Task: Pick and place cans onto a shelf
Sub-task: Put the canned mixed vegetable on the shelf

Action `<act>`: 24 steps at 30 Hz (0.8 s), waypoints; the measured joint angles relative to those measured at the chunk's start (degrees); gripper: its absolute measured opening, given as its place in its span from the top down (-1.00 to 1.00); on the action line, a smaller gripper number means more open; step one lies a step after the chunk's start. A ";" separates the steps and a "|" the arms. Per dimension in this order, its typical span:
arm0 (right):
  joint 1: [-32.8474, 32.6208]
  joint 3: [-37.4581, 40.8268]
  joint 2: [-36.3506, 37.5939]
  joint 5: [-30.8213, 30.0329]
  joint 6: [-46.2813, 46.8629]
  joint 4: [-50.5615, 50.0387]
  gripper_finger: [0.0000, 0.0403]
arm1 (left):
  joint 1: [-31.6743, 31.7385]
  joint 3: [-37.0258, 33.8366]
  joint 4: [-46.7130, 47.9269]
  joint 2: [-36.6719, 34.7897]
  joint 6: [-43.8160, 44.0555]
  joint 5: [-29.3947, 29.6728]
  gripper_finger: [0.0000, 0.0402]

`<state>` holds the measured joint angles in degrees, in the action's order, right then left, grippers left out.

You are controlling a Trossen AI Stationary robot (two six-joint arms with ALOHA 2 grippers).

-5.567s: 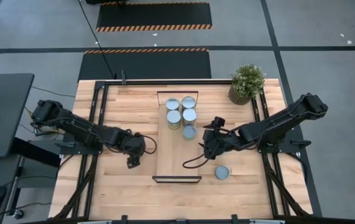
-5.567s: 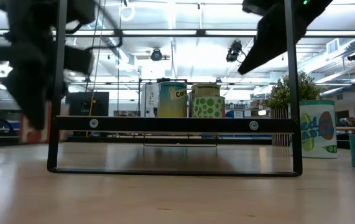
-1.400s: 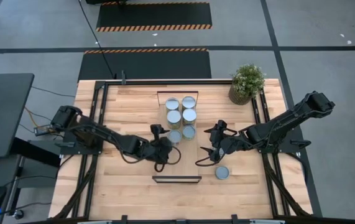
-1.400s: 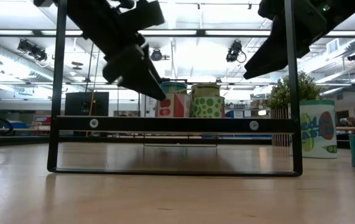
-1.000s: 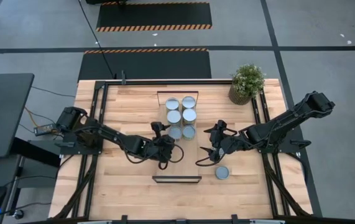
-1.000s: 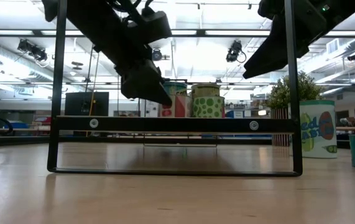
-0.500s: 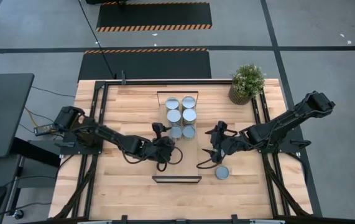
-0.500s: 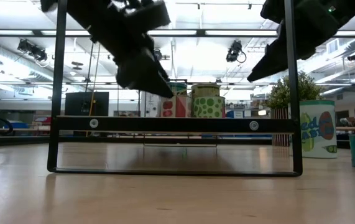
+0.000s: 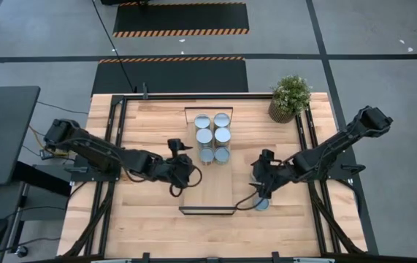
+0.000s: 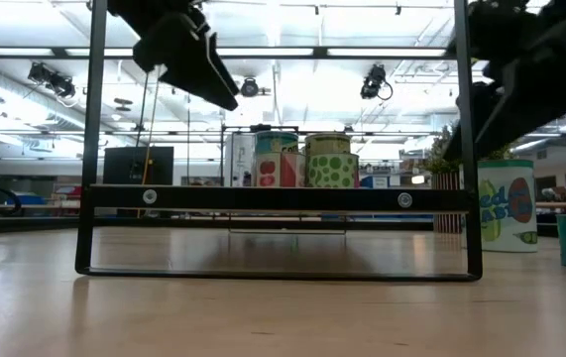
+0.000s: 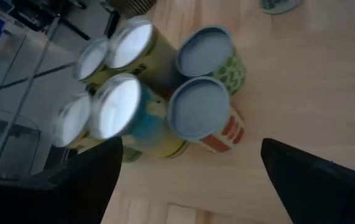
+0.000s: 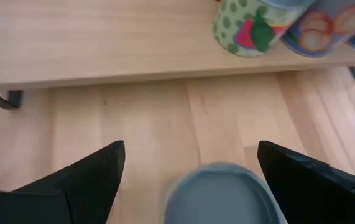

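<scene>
Cans [image 9: 213, 137]: six on the shelf [image 9: 208, 191], two abreast in three rows at its far end. Two loose cans [image 12: 224, 193] on the counter [image 9: 150, 219], just right of the shelf's near end.

Right gripper [image 9: 261, 191]: above one loose can, jaws open, one to each side of its lid, not yet gripping.

Left gripper [image 9: 181, 177]: at the shelf's left edge, near the group, jaws open, empty.

Risks, as judgements:
- Lid sits slightly off-centre between the right jaws; one finger could strike the rim on descent and tip or skid the can.
- Carrying it in could knock the nearest cans; the group stands tightly packed.
- Left gripper lingers close; a swing inward might clip the row.

Views compared:
- Right wrist view alone shows the lid between the jaws; from above the arm hides most of the can.
- Left wrist view shows red and green labels, invisible from above.
- Low view shows a tall printed can [image 10: 507, 219] and a plant [image 10: 445, 154] at right.
</scene>
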<state>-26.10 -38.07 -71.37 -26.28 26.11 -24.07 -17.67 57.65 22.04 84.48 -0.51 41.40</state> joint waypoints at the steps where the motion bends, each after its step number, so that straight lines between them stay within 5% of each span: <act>1: -0.70 0.42 0.00 -1.08 0.54 -0.02 -0.86 | 0.19 0.00 0.84 -0.85 0.42 -0.02 -0.93; 9: -3.67 3.60 2.61 -8.41 3.61 1.82 -0.86 | 0.21 0.00 4.14 -6.22 3.31 -1.41 -0.93; 24: -8.63 9.01 11.75 -8.29 11.30 -1.25 -0.86 | 1.78 -6.01 2.86 -11.27 6.07 -7.82 -0.93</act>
<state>-34.73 -29.06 -59.62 -34.57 37.40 -25.33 -15.88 51.64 24.90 73.21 5.56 33.58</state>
